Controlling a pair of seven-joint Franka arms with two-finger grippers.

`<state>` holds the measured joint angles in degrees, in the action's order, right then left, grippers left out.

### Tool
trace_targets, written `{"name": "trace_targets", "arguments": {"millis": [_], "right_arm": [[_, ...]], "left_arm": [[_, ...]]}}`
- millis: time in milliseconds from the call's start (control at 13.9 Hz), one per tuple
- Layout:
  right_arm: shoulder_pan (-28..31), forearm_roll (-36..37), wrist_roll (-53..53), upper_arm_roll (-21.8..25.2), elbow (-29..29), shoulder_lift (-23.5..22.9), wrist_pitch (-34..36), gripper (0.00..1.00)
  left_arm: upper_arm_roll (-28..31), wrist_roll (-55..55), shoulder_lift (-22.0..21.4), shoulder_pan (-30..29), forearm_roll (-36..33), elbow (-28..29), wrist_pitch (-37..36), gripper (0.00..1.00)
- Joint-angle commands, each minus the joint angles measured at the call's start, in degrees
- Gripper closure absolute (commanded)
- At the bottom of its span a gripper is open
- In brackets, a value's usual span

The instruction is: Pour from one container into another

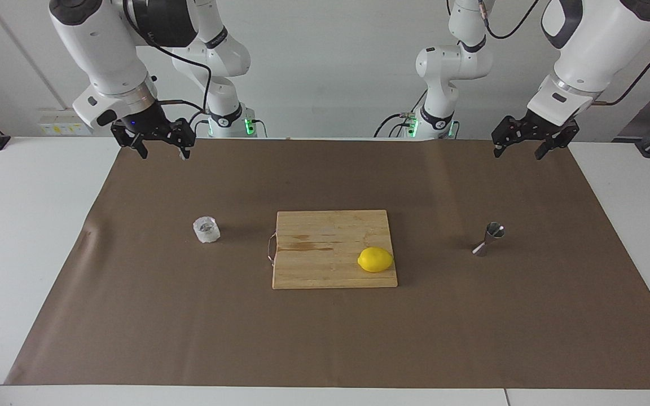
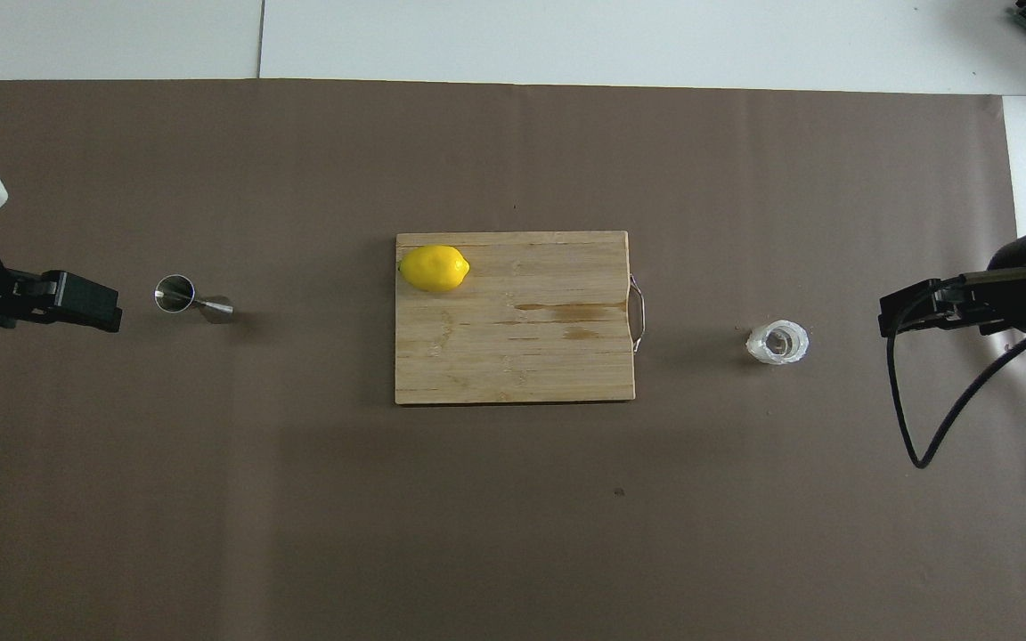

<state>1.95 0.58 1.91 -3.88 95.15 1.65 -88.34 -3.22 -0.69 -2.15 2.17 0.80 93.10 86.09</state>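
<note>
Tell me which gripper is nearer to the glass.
Right. The right gripper hangs open over the paper at the glass's end of the table; the left gripper is up over the jigger's end.

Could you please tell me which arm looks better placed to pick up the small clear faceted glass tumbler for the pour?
Probably the right arm. Its open right gripper hangs at the end of the brown mat where the small clear faceted glass tumbler stands. The open left gripper is up at the other end, by the silver hourglass-shaped steel jigger.
</note>
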Motion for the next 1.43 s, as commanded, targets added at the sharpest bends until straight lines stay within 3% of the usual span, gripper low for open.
{"name": "trace_targets", "arguments": {"millis": [0, 287, 430, 646, 1004, 1220, 1363], "right_arm": [[0.95, -1.54, 0.46, -0.43, 1.70, 1.33, -1.22, 0.00], [0.95, -1.54, 0.46, -0.43, 1.70, 1.33, -1.22, 0.00], [0.95, -1.46, 0.46, -0.43, 1.70, 1.33, -1.22, 0.00], [0.95, -1.54, 0.46, -0.43, 1.70, 1.33, -1.22, 0.00], [0.95, -1.54, 0.46, -0.43, 1.70, 1.33, -1.22, 0.00], [0.95, -1.54, 0.46, -0.43, 1.70, 1.33, -1.22, 0.00], [0.95, -1.54, 0.46, -0.43, 1.70, 1.33, -1.22, 0.00]], "left_arm": [[0.32, -0.01, -2.07, 0.12, -1.32, 2.26, -1.45, 0.00], [1.03, 0.95, -2.16, -2.25, 2.87, 2.62, -3.04, 0.00], [1.03, 7.50, -1.02, -2.96, 3.86, 2.00, -2.86, 0.00], [1.03, 15.45, 2.49, -3.66, 4.74, 1.39, -2.16, 0.00], [1.03, 33.25, 11.01, -9.28, 13.51, -1.25, -1.11, 0.00], [1.03, 43.82, 9.80, -10.43, 16.68, 5.58, 8.11, 0.00], [1.03, 50.22, 8.84, -11.92, 23.43, 10.59, 14.15, 0.00]]}}
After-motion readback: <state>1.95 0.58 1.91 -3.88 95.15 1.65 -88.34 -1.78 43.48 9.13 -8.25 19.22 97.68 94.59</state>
